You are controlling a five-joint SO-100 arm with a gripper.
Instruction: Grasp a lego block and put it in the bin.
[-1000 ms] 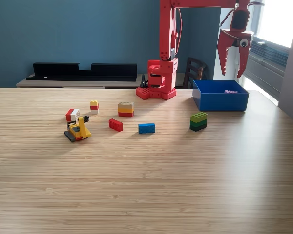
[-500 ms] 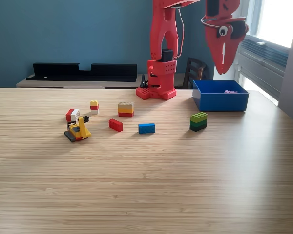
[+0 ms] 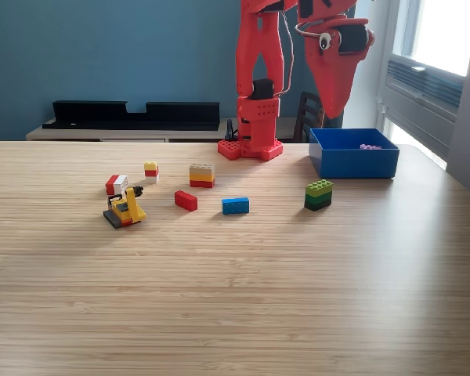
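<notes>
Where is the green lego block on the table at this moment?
In the exterior view, the green lego block sits right of centre on the table, just in front of the blue bin and to the right of the blue brick.

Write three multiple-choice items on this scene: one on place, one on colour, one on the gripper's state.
1. Where does the bin sit in the exterior view?
A. Left of the arm base
B. Right of the arm base
C. At the table's near edge

2. What colour tops the two-layer block nearest the bin?
A. Light green
B. Red
C. White

3. How is the gripper?
A. Shut on a red block
B. Wide open over the bin
C. Shut, holding nothing

Key: 1 B, the bin lies right of the red base. 2 A, light green over dark green. 3 C, its jaws meet in one point.
</notes>
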